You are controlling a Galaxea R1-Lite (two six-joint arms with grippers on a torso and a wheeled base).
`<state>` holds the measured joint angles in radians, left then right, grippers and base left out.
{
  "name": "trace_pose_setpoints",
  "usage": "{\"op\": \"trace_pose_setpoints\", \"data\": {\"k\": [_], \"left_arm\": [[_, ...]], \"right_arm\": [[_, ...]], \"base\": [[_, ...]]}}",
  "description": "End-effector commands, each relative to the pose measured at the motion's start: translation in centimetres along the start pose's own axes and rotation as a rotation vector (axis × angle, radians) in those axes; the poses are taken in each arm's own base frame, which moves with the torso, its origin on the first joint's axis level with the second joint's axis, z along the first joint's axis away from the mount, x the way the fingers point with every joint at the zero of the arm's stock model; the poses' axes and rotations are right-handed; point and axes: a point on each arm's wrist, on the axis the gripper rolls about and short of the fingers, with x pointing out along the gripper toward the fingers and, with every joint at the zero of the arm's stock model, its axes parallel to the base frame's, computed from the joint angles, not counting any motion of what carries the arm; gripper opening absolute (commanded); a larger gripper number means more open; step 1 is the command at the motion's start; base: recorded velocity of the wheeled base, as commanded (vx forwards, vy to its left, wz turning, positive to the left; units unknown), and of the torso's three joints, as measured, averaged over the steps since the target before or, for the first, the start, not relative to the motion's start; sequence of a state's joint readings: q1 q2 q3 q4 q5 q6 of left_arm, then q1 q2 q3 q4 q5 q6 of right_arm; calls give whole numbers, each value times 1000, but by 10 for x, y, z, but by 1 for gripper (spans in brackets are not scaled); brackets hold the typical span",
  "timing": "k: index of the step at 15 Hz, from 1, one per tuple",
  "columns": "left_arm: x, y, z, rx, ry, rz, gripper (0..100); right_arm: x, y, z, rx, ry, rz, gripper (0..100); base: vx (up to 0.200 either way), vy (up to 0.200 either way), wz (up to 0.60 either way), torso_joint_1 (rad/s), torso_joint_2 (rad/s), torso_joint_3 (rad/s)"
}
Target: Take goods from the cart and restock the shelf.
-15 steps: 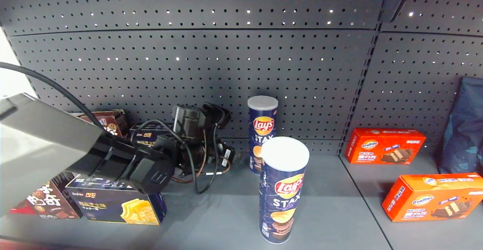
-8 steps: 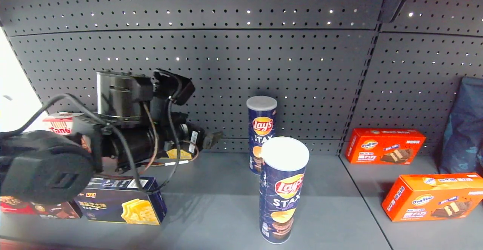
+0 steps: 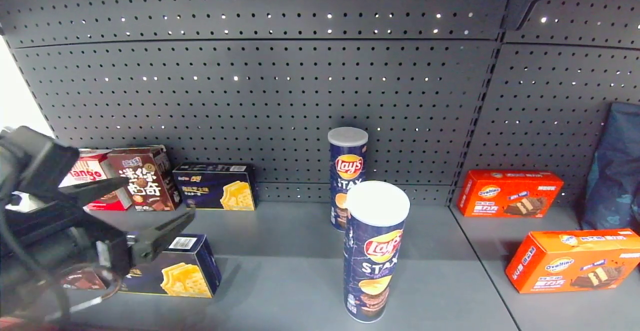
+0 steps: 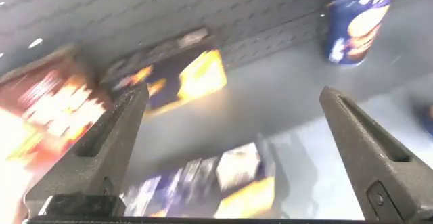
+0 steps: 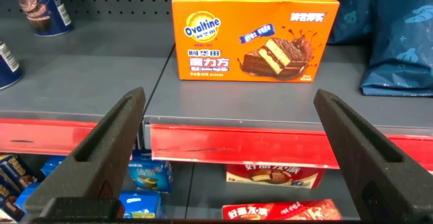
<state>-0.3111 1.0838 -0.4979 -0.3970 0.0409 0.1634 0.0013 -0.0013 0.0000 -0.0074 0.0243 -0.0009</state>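
My left gripper point(image 3: 160, 196) hangs open and empty at the shelf's front left, above a dark blue cracker box point(image 3: 175, 271) lying at the front. A second dark blue cracker box point(image 3: 216, 187) stands at the back against the pegboard, beside a brown cookie box point(image 3: 142, 177). In the left wrist view the open gripper point(image 4: 233, 94) faces the back cracker box point(image 4: 179, 78) and the front one point(image 4: 216, 183). My right gripper point(image 5: 230, 97) is open and empty in front of the shelf's red edge point(image 5: 243, 146), facing an orange cake box point(image 5: 254, 38).
Two tall chip cans point(image 3: 347, 176) point(image 3: 375, 251) stand mid-shelf. Two orange boxes point(image 3: 510, 193) point(image 3: 575, 260) and a dark blue bag point(image 3: 617, 171) sit to the right. A red-and-white box point(image 3: 92, 178) is at the back left. Bare shelf point(image 3: 280, 231) lies between boxes and cans.
My left arm has pulled back from the rear of the shelf to the front left. The back cracker box it was covering now stands in plain sight.
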Motion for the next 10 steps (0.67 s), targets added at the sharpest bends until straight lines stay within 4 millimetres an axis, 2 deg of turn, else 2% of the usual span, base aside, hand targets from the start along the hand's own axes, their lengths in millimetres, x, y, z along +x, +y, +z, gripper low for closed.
{"op": "trace_pose_setpoints", "data": {"k": [1,2,5,6,7,8,9,10], "left_arm": [[-61,7,-30,-34,-97,130,100],[-83,4,-51,-39,-82,166,100],[-127,-9,-92,-46,-36,199,100],[-131,-10,-97,-47,-26,201,100],[-152,-19,-123,-52,6,217,100],[-159,-23,-134,-51,1,216,100],[-160,-24,-137,-55,14,217,100],[-159,-23,-137,-60,18,214,100]], "right_arm": [[0,0,0,-1,1,1,100],[0,0,0,-1,1,1,100],[0,0,0,-2,1,10,100],[0,0,0,-2,1,10,100],[0,0,0,-13,1,11,100],[0,0,2,-33,-9,20,100],[-3,0,29,-29,-56,12,100],[15,0,97,54,-15,33,100]], "base": [[0,0,0,0,0,0],[0,0,0,0,0,0],[0,0,0,0,0,0],[0,0,0,0,0,0],[0,0,0,0,0,0],[0,0,0,0,0,0],[0,0,0,0,0,0],[0,0,0,0,0,0]]}}
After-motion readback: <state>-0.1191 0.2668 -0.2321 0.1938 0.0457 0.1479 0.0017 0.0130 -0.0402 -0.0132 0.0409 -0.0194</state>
